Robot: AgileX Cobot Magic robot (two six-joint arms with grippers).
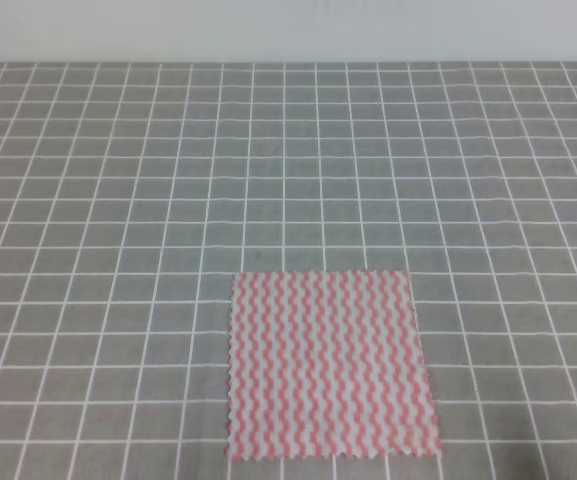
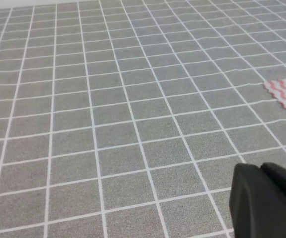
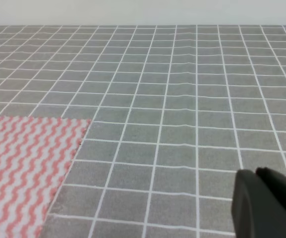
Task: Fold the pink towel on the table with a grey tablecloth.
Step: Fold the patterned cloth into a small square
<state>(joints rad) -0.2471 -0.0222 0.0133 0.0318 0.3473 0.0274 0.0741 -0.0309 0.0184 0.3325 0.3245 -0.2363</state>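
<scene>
Lying flat and unfolded near the front edge of the table with a grey tablecloth (image 1: 118,200), the pink towel (image 1: 328,365) sits slightly right of centre, all four serrated edges exposed. Left gripper (image 2: 266,201) appears only as a dark body at the lower right of its wrist view, well apart from the towel corner; jaw state cannot be told. Right gripper (image 3: 266,203) likewise: dark body only, state undetermined. Beyond, gridded cloth runs to a pale wall (image 1: 288,30).
</scene>
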